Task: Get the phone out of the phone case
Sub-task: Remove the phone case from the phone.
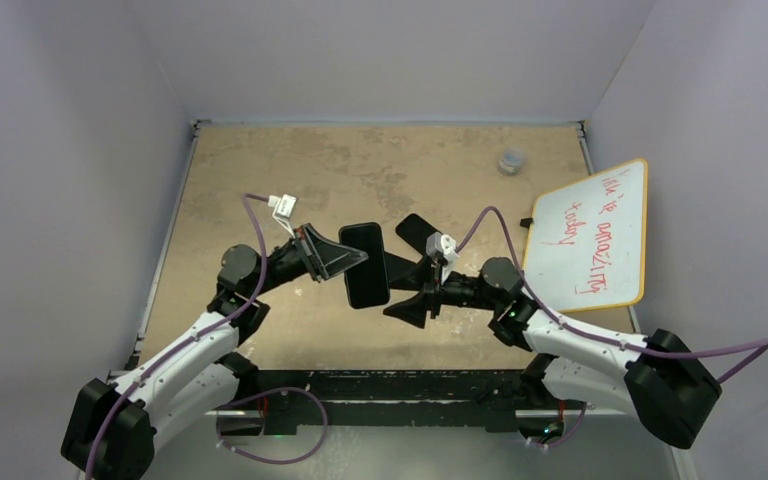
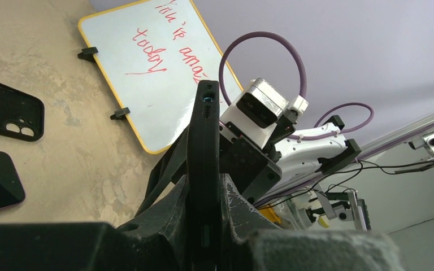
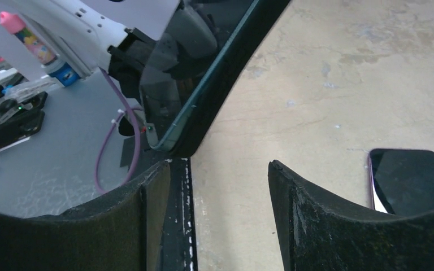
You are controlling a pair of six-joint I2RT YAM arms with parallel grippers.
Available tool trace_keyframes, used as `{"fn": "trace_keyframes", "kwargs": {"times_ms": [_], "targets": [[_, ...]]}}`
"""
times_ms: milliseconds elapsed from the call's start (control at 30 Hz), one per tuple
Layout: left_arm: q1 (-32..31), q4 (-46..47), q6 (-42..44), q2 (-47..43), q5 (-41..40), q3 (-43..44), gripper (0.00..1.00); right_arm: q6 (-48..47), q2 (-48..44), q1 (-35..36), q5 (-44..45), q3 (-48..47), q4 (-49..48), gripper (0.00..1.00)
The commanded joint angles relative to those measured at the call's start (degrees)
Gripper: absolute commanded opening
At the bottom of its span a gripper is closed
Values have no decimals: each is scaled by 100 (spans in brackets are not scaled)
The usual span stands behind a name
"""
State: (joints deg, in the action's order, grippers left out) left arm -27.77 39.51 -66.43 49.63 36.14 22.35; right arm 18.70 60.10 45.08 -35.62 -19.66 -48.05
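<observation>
leverage decides this step. the left claw [image 2: 203, 195] is clamped through the thickness of the phone case [image 2: 203, 130], one pad on each broad face, and holds it raised off the desk [image 1: 260, 180]. the phone [image 3: 195, 68] sits inside the case, its glass turned upwards. the right claw [image 3: 220, 169] has its jaws apart with nothing between them, just short of the case's lower corner.

judging from this, the step in hand is to free the phone's first corner. it would go best if the right claw works at a corner, where a rim usually gives most easily, rather than along a long side. the left pads probably pin phone and case together where they press, so the peel should begin well away from them. the glass looks slick, so a slow pull against a braced case seems wiser than a snatch. keeping it low over the desk would help if the phone pops loose.

the desk is a worn tan board with pale blotches. on it lie an empty black case [image 2: 5, 110], a second phone [image 3: 409, 180] lying flat, a whiteboard [image 1: 590, 235] with red writing near the right edge, and a small grey pot [image 1: 510, 160] at the far side. pale lilac walls [image 1: 60, 150] close in on three sides.
</observation>
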Motion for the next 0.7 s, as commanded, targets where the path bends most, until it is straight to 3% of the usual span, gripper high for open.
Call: {"fn": "trace_keyframes", "kwargs": {"times_ms": [0, 200, 400, 667], "targets": [[0, 638, -96, 0, -29, 99, 0, 289, 36, 27, -375, -183, -736, 66], [0, 879, -271, 108, 83, 78, 0, 403, 229, 27, -346, -299, -1078, 65], [4, 1101, -503, 81, 224, -47, 0, 380, 383, 24, -336, -301, -1266, 56], [0, 1688, -1240, 218, 581, -328, 0, 250, 589, 27, -472, -271, -1647, 26]]}}
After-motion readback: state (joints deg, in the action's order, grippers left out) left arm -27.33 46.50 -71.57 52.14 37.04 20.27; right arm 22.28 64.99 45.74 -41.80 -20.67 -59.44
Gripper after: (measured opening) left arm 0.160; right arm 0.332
